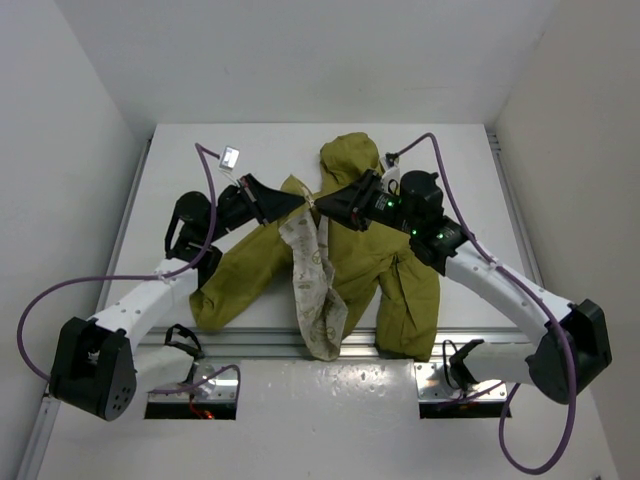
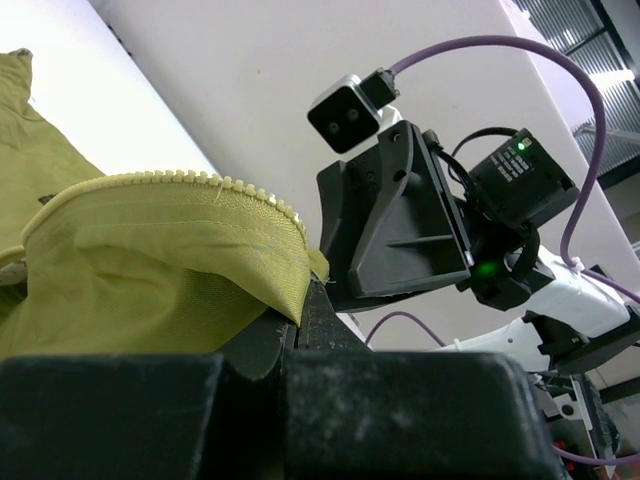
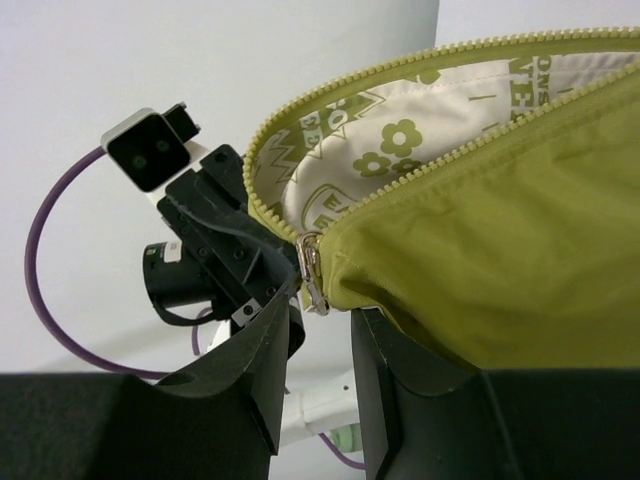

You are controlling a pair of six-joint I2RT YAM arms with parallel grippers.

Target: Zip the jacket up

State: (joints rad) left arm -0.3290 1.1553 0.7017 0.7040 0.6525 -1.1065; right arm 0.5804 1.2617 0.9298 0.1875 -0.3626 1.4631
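The olive-green jacket (image 1: 352, 245) lies on the white table, hood (image 1: 350, 157) at the far side, front open, with a strip of cream printed lining (image 1: 310, 270) showing. My left gripper (image 1: 298, 200) is shut on the jacket's front edge; in the left wrist view the gripper (image 2: 298, 300) pinches the fabric just below the zipper teeth (image 2: 200, 180). My right gripper (image 1: 323, 204) faces it from the right. In the right wrist view the gripper (image 3: 322, 312) is open, and the metal zipper slider and pull (image 3: 312, 272) hang between its fingers (image 3: 262, 345), touching neither.
The two grippers meet tip to tip over the jacket's upper front. A sleeve (image 1: 410, 310) and the lining's lower end (image 1: 322, 340) drape over the aluminium rail (image 1: 240, 343) at the table's near edge. Purple cables (image 1: 450, 200) loop beside both arms. White walls close in the table.
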